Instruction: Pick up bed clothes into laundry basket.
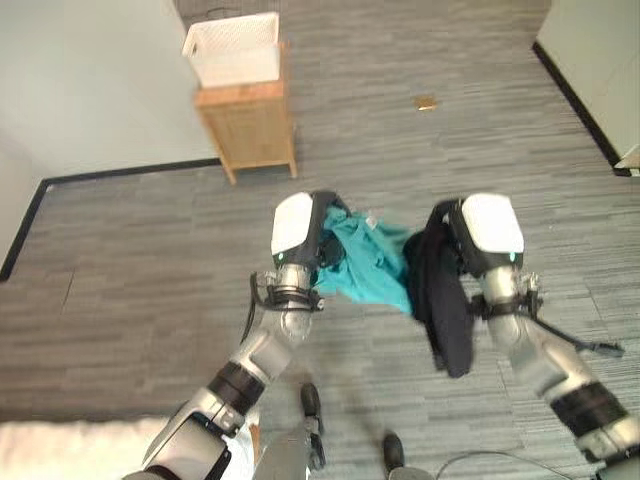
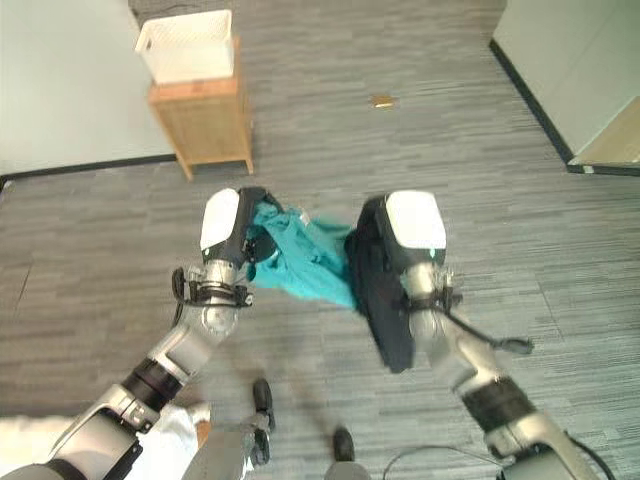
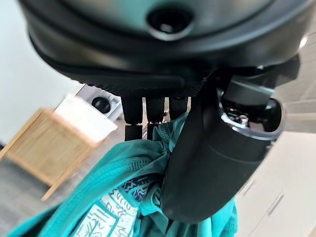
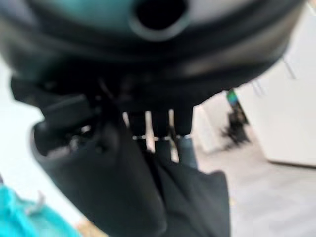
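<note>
The left hand (image 1: 318, 240) clutches a teal garment (image 1: 368, 260), the right hand (image 1: 445, 235) grips a black garment (image 1: 442, 295); the white laundry basket (image 1: 233, 48) sits on a wooden cabinet (image 1: 247, 125)

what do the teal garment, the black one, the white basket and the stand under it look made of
Teal garment in the left hand: soft matte fabric, bunched in folds. Black garment in the right hand: limp dark cloth, hanging loose; weave not discernible. White basket: probably plastic, with finely perforated walls. Stand: light wood, or wood-look board, with visible grain.
</note>
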Tool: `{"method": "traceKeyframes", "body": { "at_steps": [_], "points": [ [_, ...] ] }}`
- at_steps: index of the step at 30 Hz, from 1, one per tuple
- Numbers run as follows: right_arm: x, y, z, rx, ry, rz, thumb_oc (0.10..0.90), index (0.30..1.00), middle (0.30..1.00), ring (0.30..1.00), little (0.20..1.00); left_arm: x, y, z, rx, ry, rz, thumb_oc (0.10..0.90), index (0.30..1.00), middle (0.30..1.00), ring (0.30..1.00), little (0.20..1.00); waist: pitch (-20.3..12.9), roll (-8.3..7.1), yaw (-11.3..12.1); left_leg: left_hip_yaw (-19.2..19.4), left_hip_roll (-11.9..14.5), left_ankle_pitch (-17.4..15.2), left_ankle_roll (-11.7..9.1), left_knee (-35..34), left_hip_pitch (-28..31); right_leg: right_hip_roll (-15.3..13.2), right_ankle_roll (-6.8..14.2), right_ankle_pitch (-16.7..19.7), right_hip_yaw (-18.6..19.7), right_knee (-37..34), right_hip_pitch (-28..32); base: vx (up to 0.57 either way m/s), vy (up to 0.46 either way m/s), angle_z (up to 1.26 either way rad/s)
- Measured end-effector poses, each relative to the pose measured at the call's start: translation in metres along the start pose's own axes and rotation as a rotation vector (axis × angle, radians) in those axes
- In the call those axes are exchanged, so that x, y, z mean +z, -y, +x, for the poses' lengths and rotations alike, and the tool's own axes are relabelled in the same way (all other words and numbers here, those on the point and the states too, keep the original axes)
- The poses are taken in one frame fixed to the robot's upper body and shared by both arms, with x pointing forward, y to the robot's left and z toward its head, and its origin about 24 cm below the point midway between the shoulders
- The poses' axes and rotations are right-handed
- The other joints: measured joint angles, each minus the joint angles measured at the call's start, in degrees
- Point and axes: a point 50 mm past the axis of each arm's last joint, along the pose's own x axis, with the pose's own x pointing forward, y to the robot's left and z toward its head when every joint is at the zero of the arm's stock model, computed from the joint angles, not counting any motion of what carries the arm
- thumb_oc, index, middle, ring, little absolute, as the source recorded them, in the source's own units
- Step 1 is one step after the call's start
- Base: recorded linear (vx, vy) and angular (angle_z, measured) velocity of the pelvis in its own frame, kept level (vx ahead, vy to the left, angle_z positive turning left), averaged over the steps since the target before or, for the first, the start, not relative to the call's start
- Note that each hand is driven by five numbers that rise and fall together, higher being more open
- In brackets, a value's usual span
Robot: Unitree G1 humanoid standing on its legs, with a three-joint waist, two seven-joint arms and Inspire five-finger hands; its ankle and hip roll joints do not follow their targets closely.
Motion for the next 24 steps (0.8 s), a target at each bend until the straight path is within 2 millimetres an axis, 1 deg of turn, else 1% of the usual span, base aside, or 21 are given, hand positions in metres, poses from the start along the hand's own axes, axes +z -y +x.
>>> {"method": "traceKeyframes", "body": {
  "at_steps": [1, 2, 3, 4, 5, 6, 7, 8, 9, 10, 11, 13, 14, 15, 16, 17, 19, 20, 21, 23, 24],
  "points": [
    [-0.001, -0.007, -0.008, 0.034, -0.019, 0.007, 0.400, 0.300, 0.300, 0.300, 0.300, -0.003, 0.000, -0.007, -0.007, -0.009, -0.011, 0.400, 0.300, 0.300, 0.300, 0.300, -0.44, 0.09, -0.40, 0.40, -0.32, 4.95, 5.45, -0.73, 1.37, -0.62, 0.58, -1.46, -0.69, 4.09, -0.74, 0.69, -0.201, 0.27],
    [-0.002, -0.012, -0.013, 0.043, -0.038, 0.018, 0.400, 0.300, 0.300, 0.300, 0.300, -0.004, -0.002, -0.008, -0.005, -0.004, -0.004, 0.400, 0.300, 0.300, 0.300, 0.300, -0.25, -1.54, -1.16, -0.74, -2.21, 2.52, 4.83, -0.75, 2.31, -1.48, 1.38, -1.87, 0.38, 9.44, -2.27, 0.74, -0.264, 0.38],
    [-0.001, -0.016, -0.018, 0.035, -0.064, 0.044, 0.400, 0.300, 0.300, 0.300, 0.300, -0.005, -0.004, -0.009, -0.001, -0.007, -0.004, 0.400, 0.300, 0.300, 0.300, 0.300, 0.15, -1.23, -2.07, -3.49, -2.66, 2.76, 6.26, -1.46, 3.41, -1.22, 0.00, -0.75, 0.62, 21.00, -8.04, 0.48, -0.284, 0.67],
    [0.000, -0.021, -0.023, 0.046, -0.081, 0.063, 0.400, 0.300, 0.300, 0.300, 0.300, -0.006, -0.004, -0.010, -0.004, -0.008, 0.001, 0.400, 0.300, 0.300, 0.300, 0.300, 0.26, -1.01, -3.80, -5.84, -2.72, 2.55, 6.12, -2.63, 4.74, 0.10, -2.27, -3.73, 0.76, 27.04, -12.05, 0.55, -0.329, 1.12],
    [0.003, -0.022, -0.028, 0.062, -0.077, 0.072, 0.400, 0.300, 0.300, 0.300, 0.300, -0.008, -0.007, -0.008, -0.005, -0.008, 0.013, 0.400, 0.300, 0.300, 0.300, 0.300, 0.41, -0.84, -6.06, -9.18, -2.24, 2.67, 5.32, -3.01, 5.76, 2.98, -4.78, -6.11, 1.83, 24.77, -15.49, 0.51, -0.335, 1.21],
    [0.005, -0.012, -0.032, 0.054, -0.044, 0.073, 0.400, 0.300, 0.300, 0.300, 0.300, -0.009, -0.011, -0.007, -0.003, 0.002, 0.021, 0.400, 0.300, 0.300, 0.300, 0.300, 0.64, -1.00, -6.77, -11.13, -2.13, 1.44, 5.43, -3.32, 6.62, 4.32, -6.02, -6.88, 2.20, 23.03, -18.95, 0.60, -0.357, 1.20],
    [0.008, -0.003, -0.032, 0.031, -0.003, 0.064, 0.400, 0.300, 0.300, 0.300, 0.300, -0.011, -0.012, -0.006, 0.000, -0.007, 0.028, 0.400, 0.300, 0.300, 0.300, 0.300, 0.79, -0.99, -8.08, -12.17, -1.58, 1.78, 5.48, -3.49, 7.74, 5.18, -5.70, -6.54, 2.49, 17.07, -20.81, 0.77, -0.532, 0.95],
    [0.011, 0.004, -0.025, -0.013, 0.028, 0.073, 0.400, 0.300, 0.300, 0.300, 0.300, -0.021, -0.017, -0.005, 0.013, -0.034, 0.055, 0.400, 0.300, 0.300, 0.300, 0.300, 0.88, -1.27, -9.55, -14.44, -1.01, -1.40, 7.57, -3.14, 9.08, 5.79, -6.21, -4.41, 1.76, 8.86, -24.29, 0.83, -0.561, 0.90],
    [0.011, 0.011, -0.020, -0.050, 0.039, 0.078, 0.400, 0.300, 0.300, 0.300, 0.300, -0.028, -0.019, -0.002, 0.021, -0.055, 0.092, 0.400, 0.300, 0.300, 0.300, 0.300, 0.82, -1.28, -10.52, -15.12, -0.45, -2.67, 7.64, -2.68, 9.88, 4.76, -4.17, -0.76, 0.37, 0.35, -26.46, 0.82, -0.563, 0.81],
    [0.012, 0.018, -0.017, -0.074, 0.047, 0.087, 0.400, 0.300, 0.300, 0.300, 0.300, -0.035, -0.022, -0.001, 0.014, -0.071, 0.119, 0.400, 0.300, 0.300, 0.300, 0.300, 0.68, -1.72, -11.26, -15.92, -0.01, -4.17, 6.18, -2.55, 10.95, 3.02, -2.09, 2.51, -1.10, -6.16, -28.42, 0.62, -0.422, 0.92],
    [0.012, 0.033, -0.018, -0.110, 0.062, 0.099, 0.400, 0.300, 0.300, 0.300, 0.300, -0.043, -0.023, -0.005, 0.002, -0.095, 0.143, 0.400, 0.300, 0.300, 0.300, 0.300, 0.60, -2.01, -11.78, -16.18, 0.51, -5.78, 3.64, -3.39, 12.75, -0.02, -0.57, 4.15, -4.49, -10.17, -29.96, 0.60, -0.453, 0.93],
    [0.005, 0.037, -0.025, -0.116, 0.054, 0.110, 0.400, 0.300, 0.300, 0.300, 0.300, -0.063, -0.018, -0.023, -0.048, -0.158, 0.178, 0.400, 0.300, 0.300, 0.300, 0.300, -2.01, -2.79, -13.22, -19.18, 2.41, -9.03, -0.56, -4.79, 17.76, -1.53, -0.78, 3.92, -3.31, -5.65, -28.53, 0.44, -0.373, 0.93],
    [-0.002, 0.037, -0.030, -0.100, 0.031, 0.105, 0.400, 0.300, 0.300, 0.300, 0.300, -0.070, -0.014, -0.032, -0.067, -0.188, 0.191, 0.400, 0.300, 0.300, 0.300, 0.300, -3.75, -2.22, -12.71, -20.27, 4.91, -10.67, -3.05, -4.80, 19.47, -0.36, -0.87, 9.88, -3.19, -5.56, -27.41, 0.48, -0.518, 0.73],
    [-0.009, 0.036, -0.029, -0.088, 0.004, 0.095, 0.400, 0.300, 0.300, 0.300, 0.300, -0.077, -0.011, -0.039, -0.080, -0.221, 0.197, 0.400, 0.300, 0.300, 0.300, 0.300, -4.80, 0.30, -13.55, -20.65, 8.48, -12.79, -5.76, -3.46, 20.36, 2.68, -0.66, 10.99, -4.64, -3.50, -27.19, 0.35, -0.373, 0.63],
    [-0.016, 0.031, -0.029, -0.074, -0.034, 0.095, 0.400, 0.300, 0.300, 0.300, 0.300, -0.085, -0.011, -0.042, -0.095, -0.243, 0.228, 0.400, 0.300, 0.300, 0.300, 0.300, -4.95, 0.47, -13.30, -19.62, 10.22, -10.94, -7.82, 2.46, 19.06, 5.04, -3.39, 13.16, -4.97, -2.47, -25.82, 0.58, -0.674, 0.66],
    [-0.025, 0.029, -0.032, -0.044, -0.068, 0.080, 0.400, 0.300, 0.300, 0.300, 0.300, -0.090, -0.011, -0.045, -0.102, -0.264, 0.238, 0.400, 0.300, 0.300, 0.300, 0.300, -4.18, -1.11, -13.15, -17.70, 10.84, -12.01, -7.72, 17.21, 14.30, 6.07, -8.38, 13.14, -4.76, -1.65, -23.47, 0.38, -0.492, 0.29],
    [-0.034, 0.019, -0.037, 0.013, -0.113, 0.071, 0.400, 0.300, 0.300, 0.300, 0.300, -0.107, -0.012, -0.064, -0.134, -0.333, 0.261, 0.400, 0.300, 0.300, 0.300, 0.300, -3.59, -2.79, -10.99, -19.04, 12.36, -4.49, -8.60, 38.02, 7.88, 8.46, -13.68, 10.70, -4.32, -0.97, -18.59, 0.47, -0.660, -0.27],
    [-0.034, 0.018, -0.037, 0.019, -0.115, 0.070, 0.400, 0.300, 0.300, 0.300, 0.300, -0.112, -0.013, -0.070, -0.134, -0.357, 0.262, 0.400, 0.300, 0.300, 0.300, 0.300, -3.20, -3.62, -10.71, -19.12, 11.73, -3.71, -8.86, 43.19, 5.01, 8.53, -13.89, 9.53, -3.87, -2.07, -16.36, 0.49, -0.458, -0.37],
    [-0.031, 0.018, -0.037, 0.018, -0.109, 0.074, 0.400, 0.300, 0.300, 0.300, 0.300, -0.116, -0.016, -0.074, -0.140, -0.371, 0.271, 0.400, 0.300, 0.300, 0.300, 0.300, -2.21, -5.50, -9.99, -17.03, 11.01, -3.12, -8.58, 47.45, 1.68, 8.47, -13.84, 9.21, -2.63, -5.15, -12.05, 0.49, -0.280, -0.36],
    [-0.026, 0.020, -0.034, 0.006, -0.086, 0.084, 0.400, 0.300, 0.300, 0.300, 0.300, -0.116, -0.020, -0.073, -0.131, -0.366, 0.274, 0.400, 0.300, 0.300, 0.300, 0.300, -1.58, -7.02, -8.71, -14.61, 9.10, -3.80, -7.90, 47.07, -2.03, 8.53, -12.64, 8.30, -1.50, -10.63, -7.20, 0.36, -0.119, -0.47],
    [-0.022, 0.024, -0.032, -0.017, -0.074, 0.092, 0.400, 0.300, 0.300, 0.300, 0.300, -0.113, -0.019, -0.071, -0.119, -0.357, 0.257, 0.400, 0.300, 0.300, 0.300, 0.300, -1.41, -7.77, -7.46, -12.36, 8.19, -4.09, -7.10, 44.66, -3.57, 7.76, -7.48, 9.63, -1.56, -10.07, -6.81, 0.59, -0.045, -0.41]
  ]
}}
